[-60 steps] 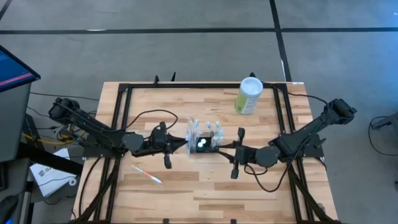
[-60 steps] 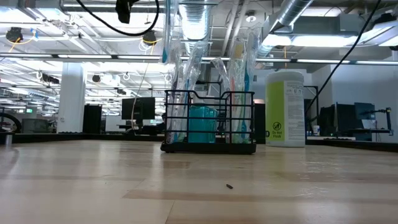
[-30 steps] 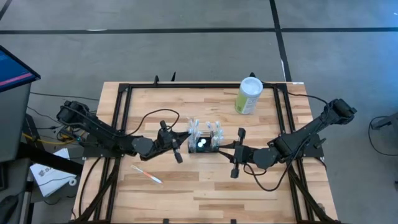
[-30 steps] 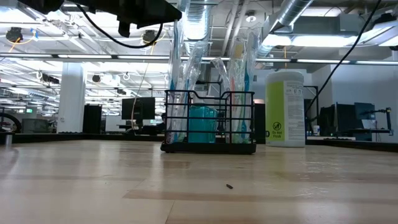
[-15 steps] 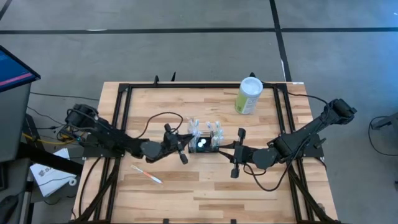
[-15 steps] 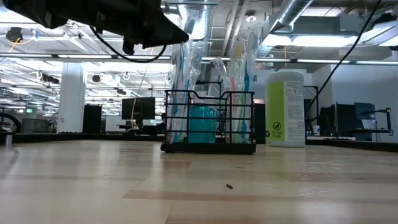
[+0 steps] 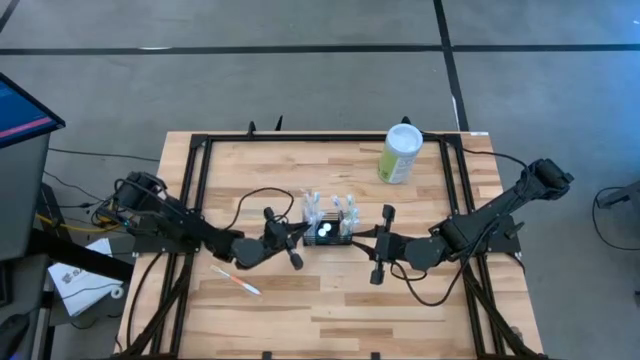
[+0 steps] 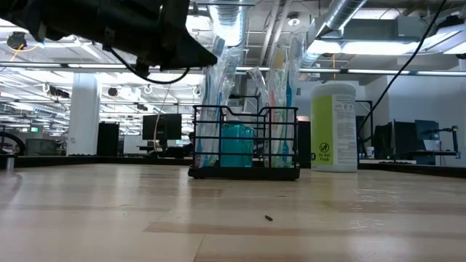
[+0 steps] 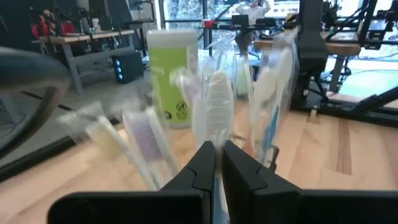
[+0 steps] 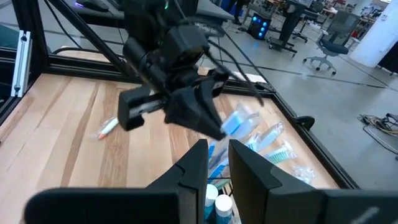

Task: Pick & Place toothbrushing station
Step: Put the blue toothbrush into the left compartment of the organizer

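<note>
black wire-mesh caddy, wrapped toothbrushes upright

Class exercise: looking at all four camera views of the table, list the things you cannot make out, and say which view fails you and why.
- Caddy floor: hidden in the high view by wrapped toothbrushes.
- What the right gripper grips, if anything: hard to tell from the caddy's contents behind it in the right wrist view.
- Canister label text: too small in the low view.
- Loose toothbrush on the table: bristles too small in the high view.

black wire-mesh caddy, wooden table
</note>
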Motion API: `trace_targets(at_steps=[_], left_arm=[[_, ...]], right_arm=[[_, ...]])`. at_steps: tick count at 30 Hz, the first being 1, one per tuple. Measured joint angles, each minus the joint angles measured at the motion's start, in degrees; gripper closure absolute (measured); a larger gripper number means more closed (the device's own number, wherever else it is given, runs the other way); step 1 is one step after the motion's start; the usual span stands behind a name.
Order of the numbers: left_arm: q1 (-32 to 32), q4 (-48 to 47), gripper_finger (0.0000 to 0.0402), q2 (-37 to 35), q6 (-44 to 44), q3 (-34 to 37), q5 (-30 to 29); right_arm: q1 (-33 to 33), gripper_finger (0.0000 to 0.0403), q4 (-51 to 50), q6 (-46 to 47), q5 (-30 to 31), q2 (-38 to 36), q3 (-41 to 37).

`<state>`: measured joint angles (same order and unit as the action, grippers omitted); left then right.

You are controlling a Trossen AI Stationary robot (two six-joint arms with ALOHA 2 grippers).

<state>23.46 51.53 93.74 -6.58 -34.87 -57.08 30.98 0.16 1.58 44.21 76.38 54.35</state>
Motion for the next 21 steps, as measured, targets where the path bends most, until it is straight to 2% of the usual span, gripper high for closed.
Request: trace_targets(at_steps=[10, 21], left_arm=[[-0.02, 0.63, 0.0394, 4.80, -5.71, -0.07, -1.93], [2.18, -0.35, 0.0335, 1.22, -1.14, 0.09, -1.55]], right_arm=[[0.00, 0.0347, -0.20, 0.01, 0.00, 0.00, 0.00], [0.07, 0.0347, -0.19, 0.66, -0.24, 0.00, 0.00]])
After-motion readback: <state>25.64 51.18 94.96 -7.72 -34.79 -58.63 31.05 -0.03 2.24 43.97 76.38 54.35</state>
